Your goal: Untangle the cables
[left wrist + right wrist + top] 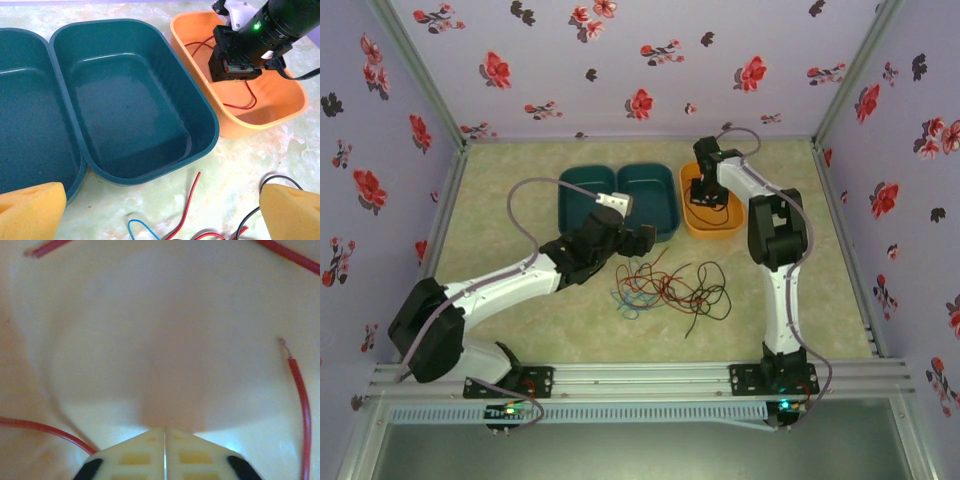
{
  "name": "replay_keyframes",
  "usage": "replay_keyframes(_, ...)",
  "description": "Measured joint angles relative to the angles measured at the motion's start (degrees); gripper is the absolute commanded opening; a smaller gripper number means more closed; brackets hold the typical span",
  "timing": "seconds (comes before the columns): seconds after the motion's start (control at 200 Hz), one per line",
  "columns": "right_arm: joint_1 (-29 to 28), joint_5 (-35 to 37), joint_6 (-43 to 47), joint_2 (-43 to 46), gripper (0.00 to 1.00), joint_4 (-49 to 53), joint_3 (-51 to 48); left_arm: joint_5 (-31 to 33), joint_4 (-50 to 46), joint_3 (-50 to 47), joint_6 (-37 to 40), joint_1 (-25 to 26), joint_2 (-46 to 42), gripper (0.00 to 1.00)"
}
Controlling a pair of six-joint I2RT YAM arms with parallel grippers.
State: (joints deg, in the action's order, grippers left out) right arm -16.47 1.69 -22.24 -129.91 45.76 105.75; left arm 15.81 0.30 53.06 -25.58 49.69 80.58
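Counting three bins on the table [820,290]: two teal ones side by side, the left teal bin [576,195] and the right teal bin [655,195], both bare inside, plus one orange bin [716,234] just to their right. Finding the cables [670,285] heaped in one loose tangle of red, black and blue on the open table, in front of the bins and between the two arms; too interlaced to count strand by strand. Seeing the left gripper [638,240] just in front of the right teal bin, at the tangle's far left edge, its two yellow foam pads [31,211] spread wide apart with nothing held. Picking out three loose bits of the tangle between those pads from the left wrist camera: one red end [192,200], one blue loop [142,227], one black curve [272,180]. Placing the right gripper [708,200] down inside the orange bin, its two fingers [135,457] pressed together to a hairline seam, no wire visible in that seam. Counting four stretches of red wire [300,405] on the orange floor around those fingers, two ending in bare tips; unable to tell whether one wire or several.
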Motion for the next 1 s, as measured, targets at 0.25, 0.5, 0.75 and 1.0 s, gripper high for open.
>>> replay_keyframes(0.25, 0.0, 0.7, 1.6, 6.7, 0.39, 0.9, -1.7, 0.0, -1.3, 0.0, 0.0, 0.0, -1.0, 1.0)
replay_keyframes(0.5, 0.0, 1.6, 1.7, 15.1, 0.45, 0.7, -5.3, 0.1, -2.3, 0.0, 0.0, 0.0, -2.1, 1.0)
replay_keyframes(0.75, -0.1, 2.9, 1.7, 20.7, 0.46, 0.3, -11.0, 0.1, -2.5, 0.0, 0.0, 0.0, -2.2, 1.0)
replay_keyframes(1.0, -0.7, 4.8, 1.1, 30.0, 0.46, -1.3, -17.2, 0.7, -2.3, -0.1, -0.3, 0.0, -2.2, 1.0)
